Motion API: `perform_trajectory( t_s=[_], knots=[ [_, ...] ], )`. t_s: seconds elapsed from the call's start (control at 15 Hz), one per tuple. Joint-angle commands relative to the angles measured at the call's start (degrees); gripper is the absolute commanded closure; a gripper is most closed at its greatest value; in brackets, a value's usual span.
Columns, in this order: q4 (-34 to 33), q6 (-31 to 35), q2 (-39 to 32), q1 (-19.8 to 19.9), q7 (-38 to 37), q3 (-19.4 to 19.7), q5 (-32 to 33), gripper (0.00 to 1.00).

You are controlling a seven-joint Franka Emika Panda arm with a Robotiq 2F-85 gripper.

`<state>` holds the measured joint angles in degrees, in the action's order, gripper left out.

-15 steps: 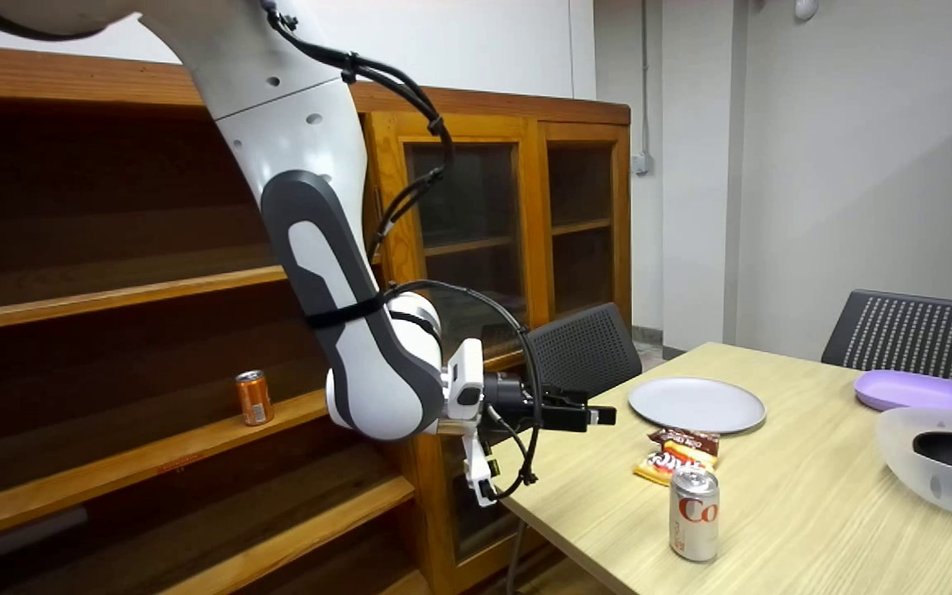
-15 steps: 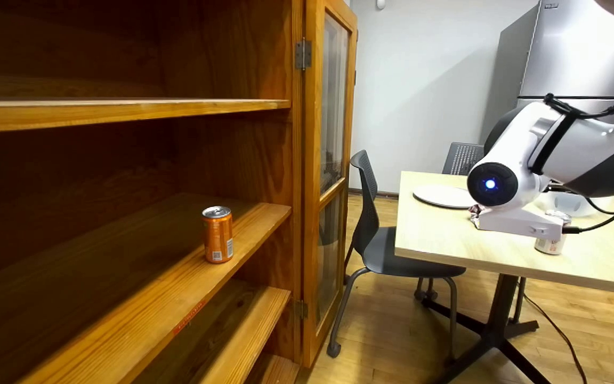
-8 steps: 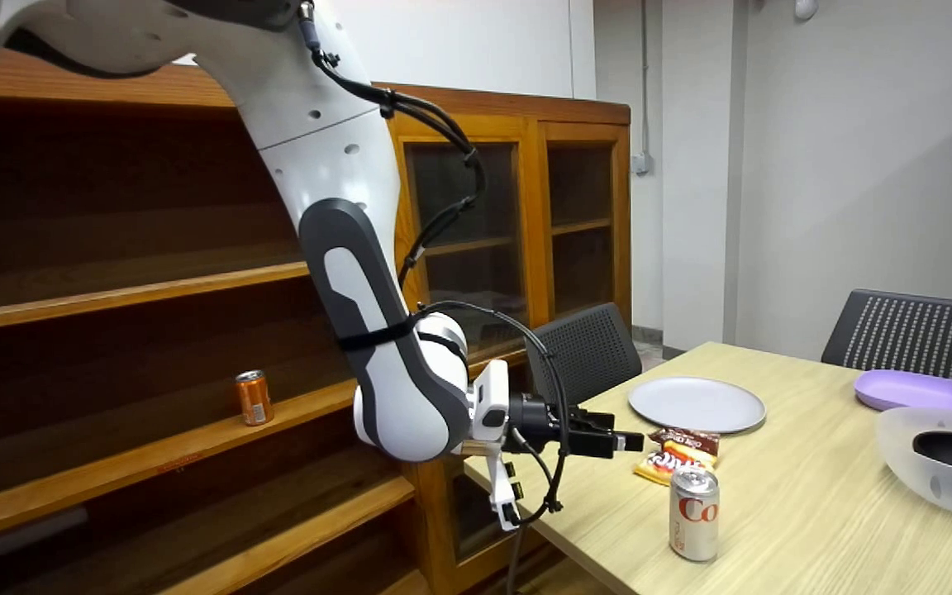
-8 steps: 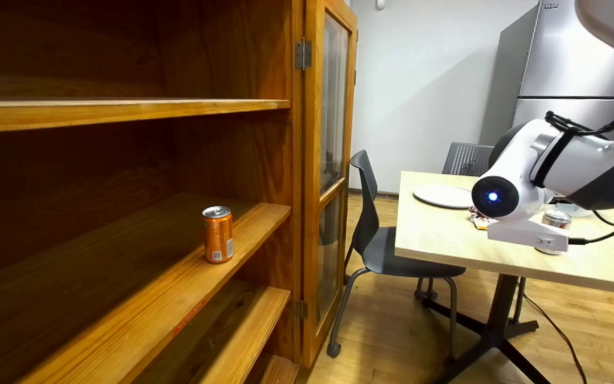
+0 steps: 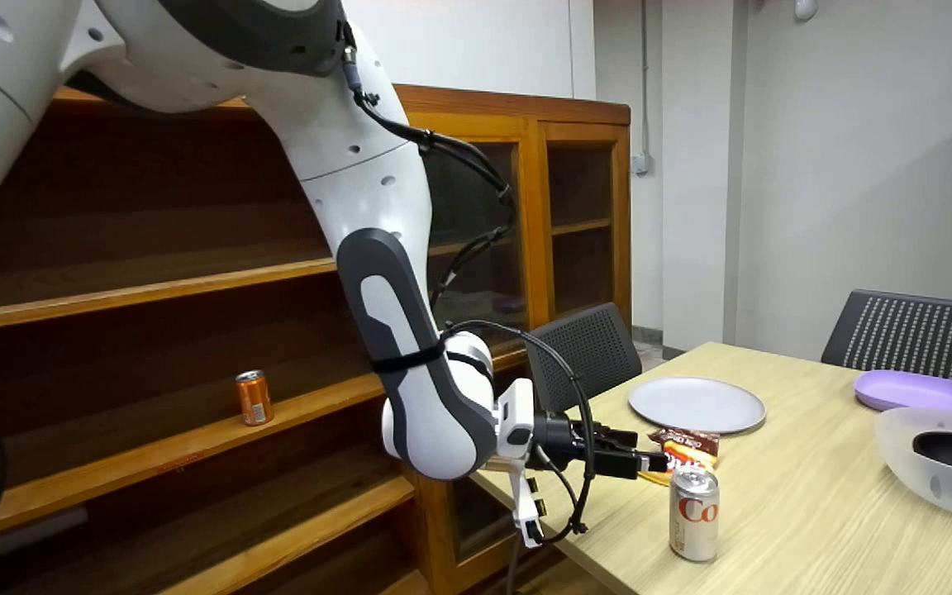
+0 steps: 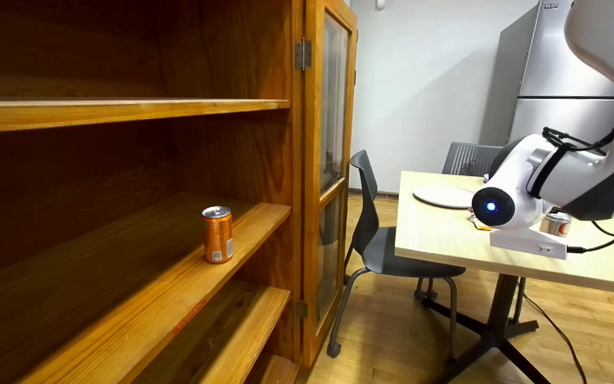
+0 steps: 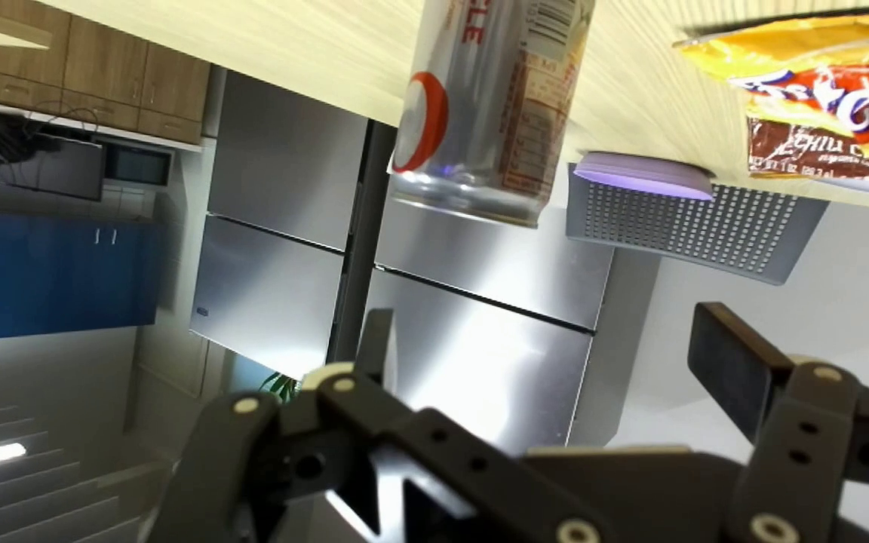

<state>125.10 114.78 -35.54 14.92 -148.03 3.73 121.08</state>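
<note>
I sit far away and look through the cameras at my black, two-fingered pincer (image 7: 555, 358). In the wrist view its fingers are spread wide, with a big gap between them, and it has hold of nothing. It is on the end of my white and dark grey robot arm (image 5: 443, 438).

The thing closest to it is a shiny silver metal drink can (image 5: 694, 521) with red letters. The can stands up straight on the pale wooden table (image 5: 815, 479), near the edge. It is near my fingers but apart from them; in the wrist view it looks upside down. Close by lie a yellow snack bag (image 7: 819, 83) and a dark brown snack bag (image 7: 796, 151), bunched together.

Farther along the table, in an exterior view, I see a round, flat, light grey plate (image 5: 697, 403), a shallow purple tray (image 5: 921, 390) and a cloudy, see-through bowl (image 5: 902, 459). Something black shows in the bowl; I cannot tell what.

In both exterior views, a small orange metal can (image 6: 218, 237) stands on a brown wooden shelf (image 6: 142, 325), well apart from my pincer. A dark grey chair (image 6: 400, 253) is beside the table.
</note>
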Motion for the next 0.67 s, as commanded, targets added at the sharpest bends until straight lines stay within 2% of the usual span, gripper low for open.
perform_trajectory(
  t_s=[0.0, 0.6],
  knots=[
    [-4.4, 1.8, -3.3, 1.3, 0.7, -0.4, -0.7, 0.00],
    [-9.4, 1.9, -8.0, 2.5, 1.6, -0.1, -2.8, 0.00]
  ],
)
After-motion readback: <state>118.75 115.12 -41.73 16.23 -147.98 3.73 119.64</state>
